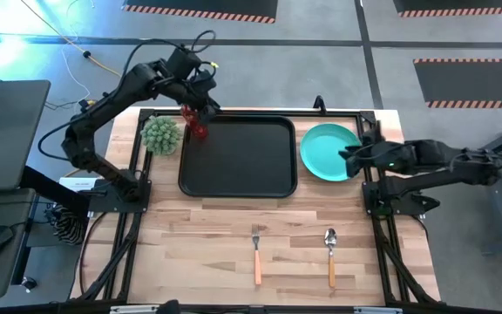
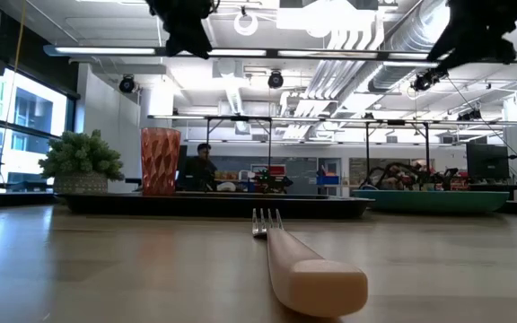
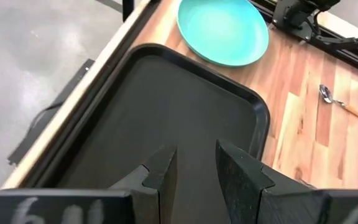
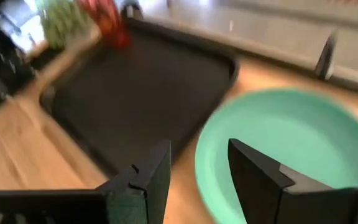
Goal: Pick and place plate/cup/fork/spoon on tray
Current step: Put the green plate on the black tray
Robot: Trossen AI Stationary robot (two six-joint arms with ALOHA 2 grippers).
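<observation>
The red-brown cup stands upright in the far left corner of the black tray; it also shows in the low view. My left gripper hangs open above the cup, clear of it; its wrist view looks down on bare tray. The teal plate lies flat on the table right of the tray. My right gripper is open above the plate's right-hand rim, high over it in the low view. The fork and the spoon lie near the front edge.
A green spiky potted plant stands on the table just left of the tray, close to the cup. The fork's handle end points toward the near edge. Bare wood lies between the tray and the cutlery.
</observation>
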